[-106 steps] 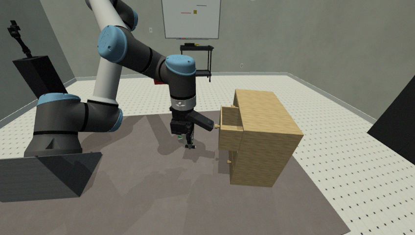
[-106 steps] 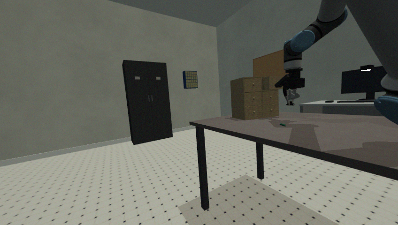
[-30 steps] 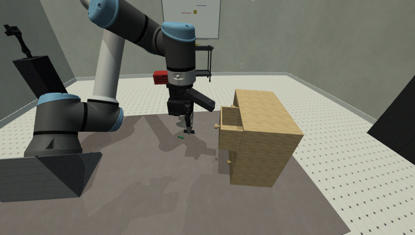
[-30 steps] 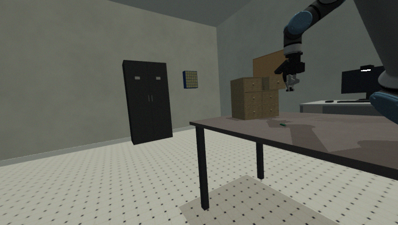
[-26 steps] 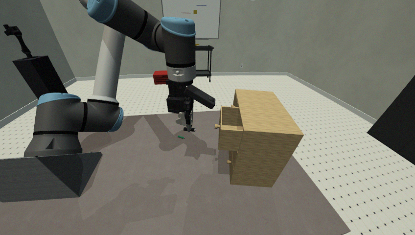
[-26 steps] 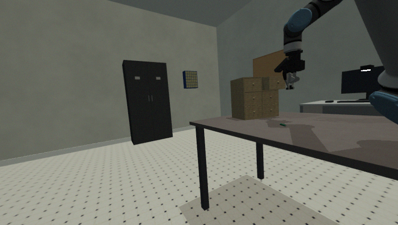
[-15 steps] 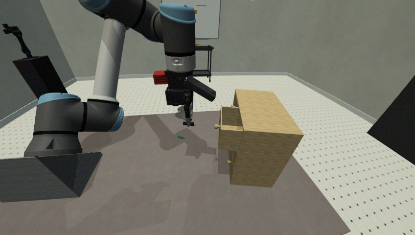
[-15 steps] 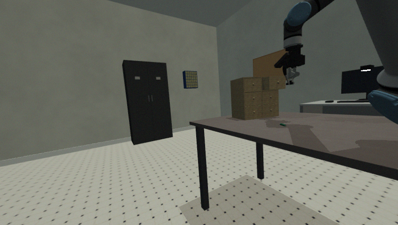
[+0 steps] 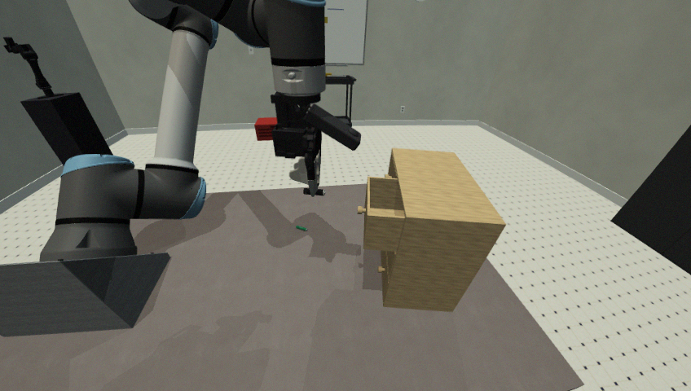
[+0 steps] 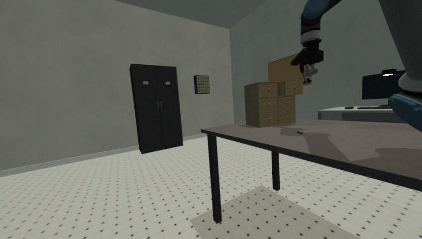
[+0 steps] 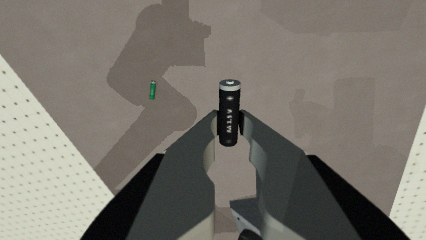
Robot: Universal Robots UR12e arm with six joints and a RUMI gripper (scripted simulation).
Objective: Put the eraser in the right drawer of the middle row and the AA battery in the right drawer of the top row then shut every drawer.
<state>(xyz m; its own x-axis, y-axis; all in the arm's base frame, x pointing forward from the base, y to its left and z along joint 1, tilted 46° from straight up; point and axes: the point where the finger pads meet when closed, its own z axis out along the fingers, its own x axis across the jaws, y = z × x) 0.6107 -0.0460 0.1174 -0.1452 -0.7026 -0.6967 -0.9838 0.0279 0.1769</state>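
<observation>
Gripper (image 9: 314, 190) (image 10: 307, 80) (image 11: 228, 112) pinched nearly shut on the black AA battery (image 9: 320, 192) (image 11: 229, 112), clear above the worktop (image 9: 232, 309) (image 10: 340, 139) (image 11: 280, 65) — top view, the open drawer (image 9: 383, 231) (image 10: 293, 87) lies at three to four o'clock; the battery's long axis points roughly that way.

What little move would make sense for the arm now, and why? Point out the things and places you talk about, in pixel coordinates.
Probably carry the AA battery (image 9: 319, 192) (image 11: 229, 112) over the pulled-out top-right drawer (image 9: 384, 231) (image 10: 294, 87): the gripper (image 9: 314, 191) (image 10: 307, 80) (image 11: 228, 112) grips it off to that drawer's side, and the drawer's open top looks ready to receive it.
</observation>
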